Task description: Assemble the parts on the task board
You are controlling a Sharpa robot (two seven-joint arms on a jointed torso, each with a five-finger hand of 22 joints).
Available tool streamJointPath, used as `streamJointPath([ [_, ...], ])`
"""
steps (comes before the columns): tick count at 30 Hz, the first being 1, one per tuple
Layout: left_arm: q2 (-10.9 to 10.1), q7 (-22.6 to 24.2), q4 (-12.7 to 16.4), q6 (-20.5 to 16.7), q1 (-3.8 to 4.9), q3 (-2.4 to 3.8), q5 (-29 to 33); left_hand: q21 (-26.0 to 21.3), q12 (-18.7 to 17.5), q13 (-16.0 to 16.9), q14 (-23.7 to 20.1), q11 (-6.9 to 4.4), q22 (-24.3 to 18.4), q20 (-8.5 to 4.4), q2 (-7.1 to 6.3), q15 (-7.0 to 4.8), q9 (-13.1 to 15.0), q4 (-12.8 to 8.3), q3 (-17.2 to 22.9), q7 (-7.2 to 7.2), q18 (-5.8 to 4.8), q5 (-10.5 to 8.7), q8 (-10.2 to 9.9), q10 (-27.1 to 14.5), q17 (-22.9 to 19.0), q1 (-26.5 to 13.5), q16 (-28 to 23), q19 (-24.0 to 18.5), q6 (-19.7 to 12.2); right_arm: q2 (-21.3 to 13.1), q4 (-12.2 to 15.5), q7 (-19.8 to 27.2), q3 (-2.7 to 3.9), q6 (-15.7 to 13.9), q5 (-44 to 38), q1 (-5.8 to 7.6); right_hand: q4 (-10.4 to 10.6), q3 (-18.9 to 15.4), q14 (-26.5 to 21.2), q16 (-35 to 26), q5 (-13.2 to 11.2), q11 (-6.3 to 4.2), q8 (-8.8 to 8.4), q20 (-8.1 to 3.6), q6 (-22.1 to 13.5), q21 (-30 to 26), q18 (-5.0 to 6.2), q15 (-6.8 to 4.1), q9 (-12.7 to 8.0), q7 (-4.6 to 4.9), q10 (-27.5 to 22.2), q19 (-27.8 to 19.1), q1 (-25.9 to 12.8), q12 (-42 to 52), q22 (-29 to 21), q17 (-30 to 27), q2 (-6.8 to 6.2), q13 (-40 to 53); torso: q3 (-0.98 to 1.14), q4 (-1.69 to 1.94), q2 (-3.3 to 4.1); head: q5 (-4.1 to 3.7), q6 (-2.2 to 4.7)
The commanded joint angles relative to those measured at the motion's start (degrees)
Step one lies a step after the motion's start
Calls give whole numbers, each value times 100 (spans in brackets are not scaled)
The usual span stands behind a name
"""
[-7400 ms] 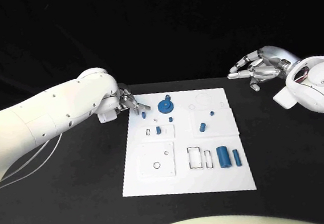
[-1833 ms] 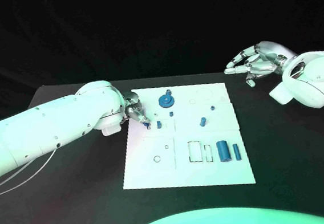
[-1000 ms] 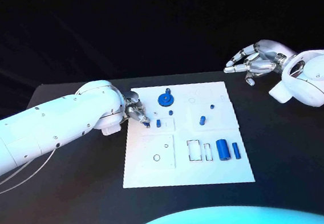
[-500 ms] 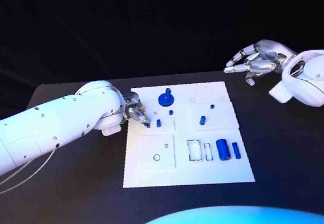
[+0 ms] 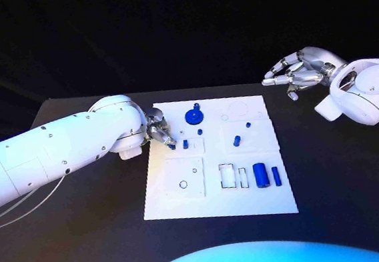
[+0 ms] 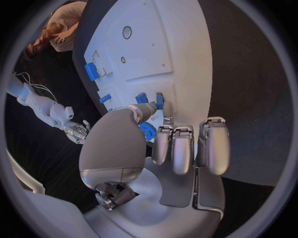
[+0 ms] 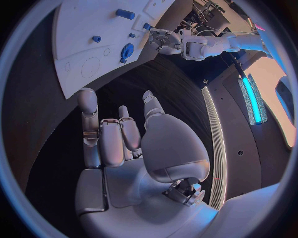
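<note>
Now the task board (image 5: 221, 197) lies in the middle of the black table (image 5: 87, 221), and everything is placed against it. At its far left edge the left hand (image 5: 158, 130) reaches down with fingertips bunched, apparently pinching a small blue part (image 5: 171, 146) against the plate, though the grip is hard to make out. Just beside it stands a short blue peg (image 5: 185, 144), and a round blue gear (image 5: 192, 116) sits toward the far edge. Two blue cylinders (image 5: 261, 175) lie near the near right corner. Off the far right corner hovers the right hand (image 5: 295, 74), fingers loosely curled and apart, holding nothing.
</note>
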Motion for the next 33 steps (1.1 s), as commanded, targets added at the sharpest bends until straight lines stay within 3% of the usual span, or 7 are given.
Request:
streamJointPath([
  [1, 3, -16, 21, -4, -7, -2, -12, 41, 36, 751, 593, -52, 944, -39, -12, -36, 13, -591, 617, -230, -46, 17, 33, 172, 1510, -58, 14, 187, 183, -1, 3, 31, 1, 37, -9, -3, -4, -34, 111, 4, 40, 11, 21, 5, -57, -18, 43, 12, 9, -2, -10, -23, 15, 2, 6, 5, 49, 9, 0, 1, 1, 2, -3],
  [20, -7, -34, 44, 121, -11, -5, -14, 74, 9, 700, 593, -82, 984, -60, -82, -62, 33, -597, 570, -266, -59, 17, 68, 161, 1510, -111, 14, 218, 230, -9, 9, 33, 1, 52, -9, -3, -4, -34, 111, 4, 40, 11, 21, 5, -57, -18, 43, 12, 9, -2, -10, -23, 15, 2, 6, 5, 49, 9, -1, -1, 0, -5, -21],
  [33, -13, -49, 38, 143, -12, -5, 46, 101, -2, 681, 593, -142, 1018, -97, -125, -110, 49, -514, 331, -339, -69, 16, 106, 174, 1510, -254, 14, 245, 323, -2, -1, 37, 1, 56, -9, -8, 0, -42, 112, 3, 46, 10, 30, 6, -56, -26, 44, 12, 9, -2, -2, -24, 11, 10, 2, 8, 54, 16, 1, -4, 2, 2, -38],
])
